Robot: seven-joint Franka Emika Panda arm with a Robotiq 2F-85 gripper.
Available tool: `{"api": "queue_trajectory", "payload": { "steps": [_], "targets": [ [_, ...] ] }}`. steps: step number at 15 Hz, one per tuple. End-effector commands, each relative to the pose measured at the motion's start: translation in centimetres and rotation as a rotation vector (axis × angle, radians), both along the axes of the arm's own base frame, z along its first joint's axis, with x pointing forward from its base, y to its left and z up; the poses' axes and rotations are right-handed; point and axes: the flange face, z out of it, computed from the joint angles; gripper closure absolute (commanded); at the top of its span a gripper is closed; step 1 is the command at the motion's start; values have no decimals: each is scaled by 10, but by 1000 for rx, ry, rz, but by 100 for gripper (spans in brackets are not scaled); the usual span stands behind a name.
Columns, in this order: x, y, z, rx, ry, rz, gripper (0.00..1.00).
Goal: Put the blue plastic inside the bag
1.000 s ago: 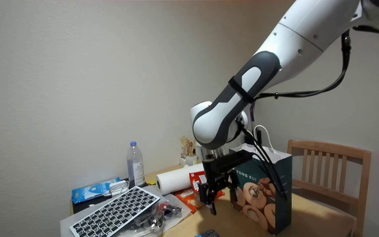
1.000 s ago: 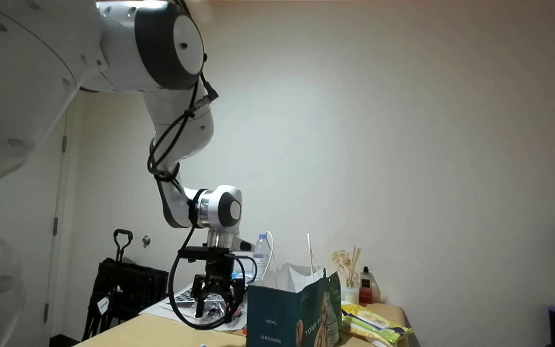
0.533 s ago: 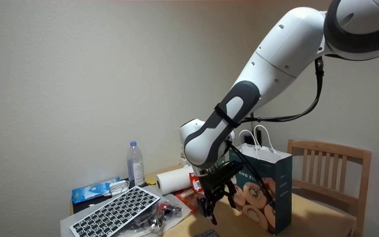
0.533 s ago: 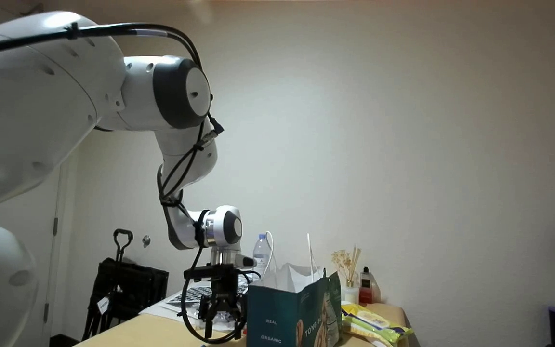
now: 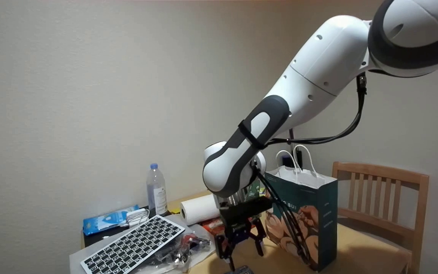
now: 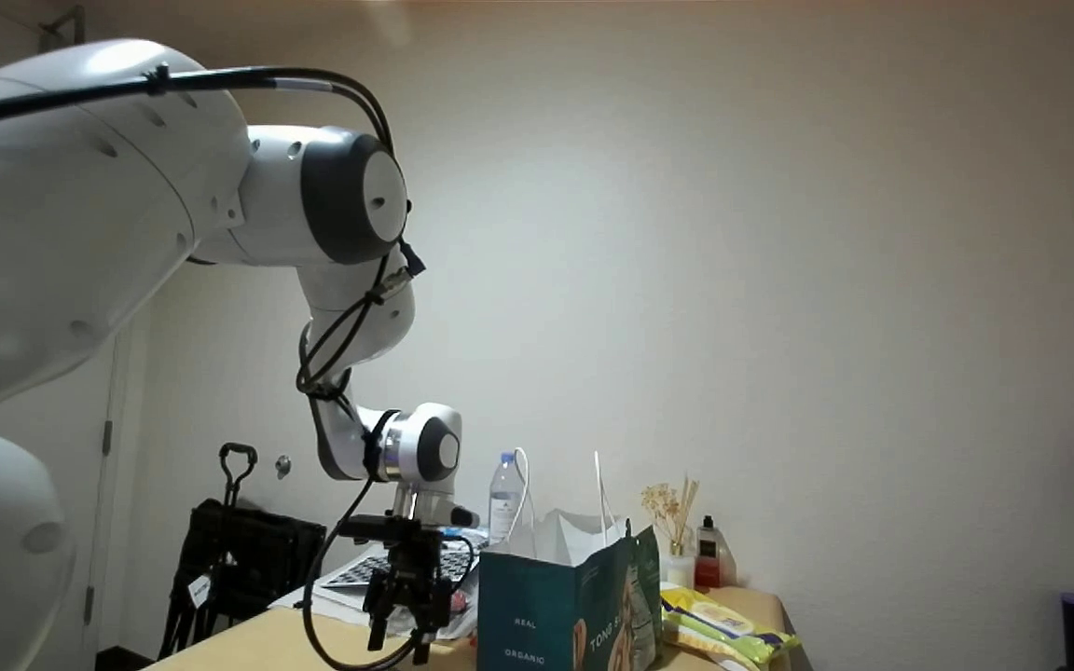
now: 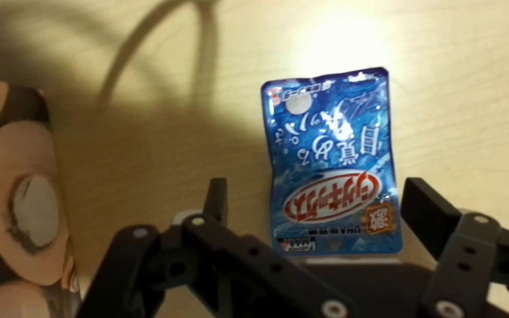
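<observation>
Reaching down from the upper right in an exterior view: a large white jointed robot arm (image 5: 314, 72) with dark grey bands, lower now than a second ago. Underneath: a pale wood-coloured table (image 6: 248, 643). Standing upright on the table, unmoved: a teal-green paper gift bag (image 5: 306, 207) with round tan pictures on the front and thin white loop handles, open at the top. At the end of the arm: a black two-fingered end effector (image 7: 320, 201), pointing down, just lowered and, in both exterior views, drawn slightly away from the bag. Spread wide, gripping nothing. Smallest: a flat, shiny blue plastic packet (image 7: 332, 163) with white and red lettering, lying on the table near the bag, not inside. In the wrist view, framed at the lower part between the fingers (image 7: 429, 216), closer to the finger on the right of that view; impossible to tell whether touching. Judged from this change: likely late in the approach, just before a grasp. Still to do: closing on the packet, lifting, dropping into the bag. Perhaps needed first: slight centring and a little more descent.
</observation>
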Motion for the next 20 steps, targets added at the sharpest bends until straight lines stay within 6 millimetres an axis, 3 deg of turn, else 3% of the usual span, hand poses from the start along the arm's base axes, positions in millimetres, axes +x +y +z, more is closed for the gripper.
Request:
{"api": "queue_trajectory", "payload": {
  "steps": [1,8,14,18,19,20],
  "targets": [
    [1,27,-23,-13,14,-113,0],
    [-4,40,-34,-35,23,-69,0],
    [27,3,-38,-179,-143,-161,0],
    [38,13,-37,-174,-146,-143,0],
    [35,4,-37,-164,-146,-151,0],
    [37,8,-37,-161,-149,-147,0]
  ]
}}
